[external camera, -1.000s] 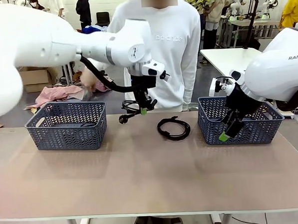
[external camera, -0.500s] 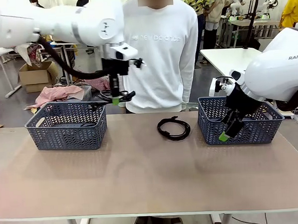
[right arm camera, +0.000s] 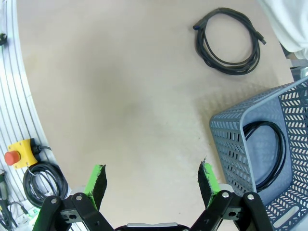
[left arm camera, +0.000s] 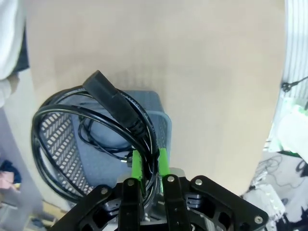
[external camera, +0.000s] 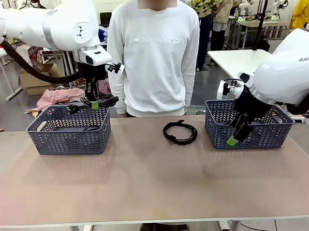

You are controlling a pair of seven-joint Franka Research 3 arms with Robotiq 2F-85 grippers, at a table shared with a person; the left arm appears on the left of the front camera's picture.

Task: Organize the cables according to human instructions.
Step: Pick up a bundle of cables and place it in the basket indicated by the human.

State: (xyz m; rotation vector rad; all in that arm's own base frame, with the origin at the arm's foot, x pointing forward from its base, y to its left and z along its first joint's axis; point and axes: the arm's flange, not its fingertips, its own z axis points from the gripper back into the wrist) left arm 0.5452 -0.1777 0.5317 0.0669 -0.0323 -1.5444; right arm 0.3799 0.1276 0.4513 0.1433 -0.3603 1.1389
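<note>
In the front view I count two grey baskets on the table (external camera: 148,188), one at its left end and one at its right end, and three cables. The left gripper (external camera: 94,104) hangs above the left basket (external camera: 67,138), its jaws closed tight on the held cable (external camera: 108,102), whose coil hangs over the basket's rim. A second cable (external camera: 91,128) lies dark inside this basket. The loose cable (external camera: 180,133) rests flat near the table's far middle, in front of the person (external camera: 156,58), who stands at the far edge in a white sweatshirt. The right gripper (external camera: 236,134) is by the front wall of the right basket (external camera: 249,136), above the table. In the left wrist view the left gripper (left arm camera: 149,159) pinches several turns of the held cable (left arm camera: 103,89) between its two green pads; one chunky plug points up. Under the coil is the left basket (left arm camera: 161,120) with the second cable (left arm camera: 91,137) on its floor. In the right wrist view the right gripper (right arm camera: 153,178) has its jaws spread wide with nothing between them, over bare table. The loose cable (right arm camera: 204,48) lies farther along the table, and a fourth cable (right arm camera: 283,149) is coiled inside the right basket (right arm camera: 226,144). That makes four cables in all: one held, one in each basket and one loose.
</note>
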